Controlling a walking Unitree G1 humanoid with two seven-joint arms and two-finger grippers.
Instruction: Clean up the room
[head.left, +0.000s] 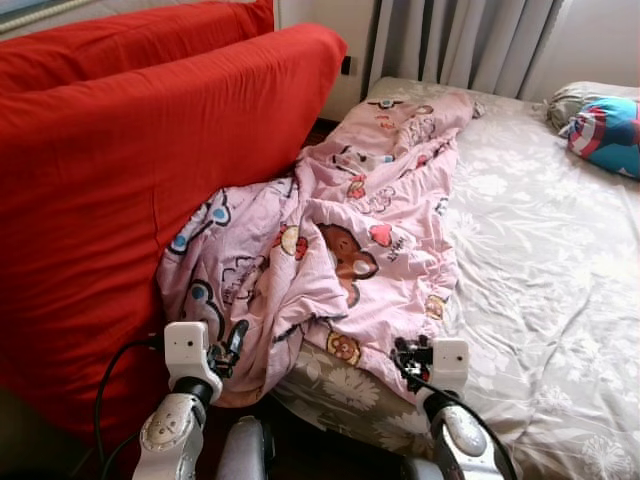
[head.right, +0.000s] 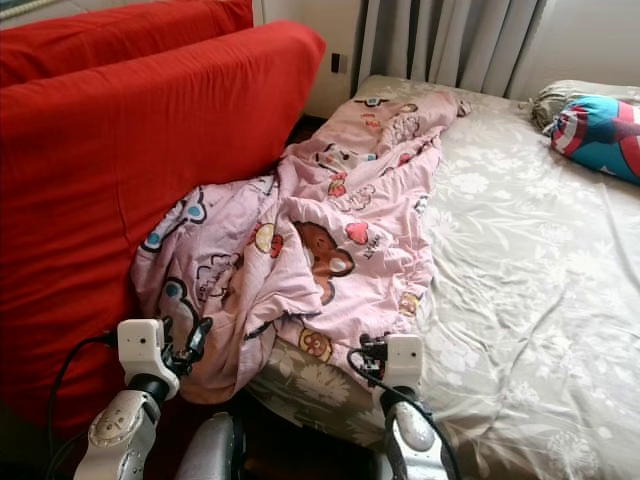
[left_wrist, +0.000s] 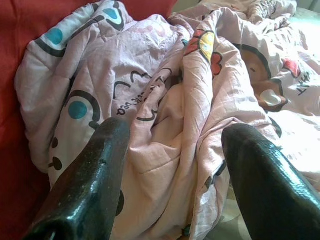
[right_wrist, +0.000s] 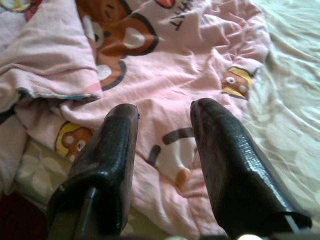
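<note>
Your left gripper (head.left: 232, 345) is raised at the near corner of the bed, fingers (left_wrist: 90, 185) spread apart and holding nothing, aimed at the bunched near end of the pink cartoon-print blanket (head.left: 340, 250) where it droops against the red sofa (head.left: 120, 180). Your right gripper (head.left: 408, 357) is raised at the foot edge of the bed, its two fingers (right_wrist: 105, 165) also parted and empty, hovering just over the blanket's lower edge; in the right wrist view you can see the pink cloth between and beyond the fingers, though you cannot tell whether they touch it. The blanket lies crumpled in a long strip along the left side of the bed (head.left: 540, 260), running from near the grey curtain (head.left: 460, 45) down to the foot, with its left part spilling off the mattress against the sofa. The grey floral sheet is bare to the right of it. A blue, red and white shield-print cushion (head.left: 605, 135) rests at the far right of the bed.
</note>
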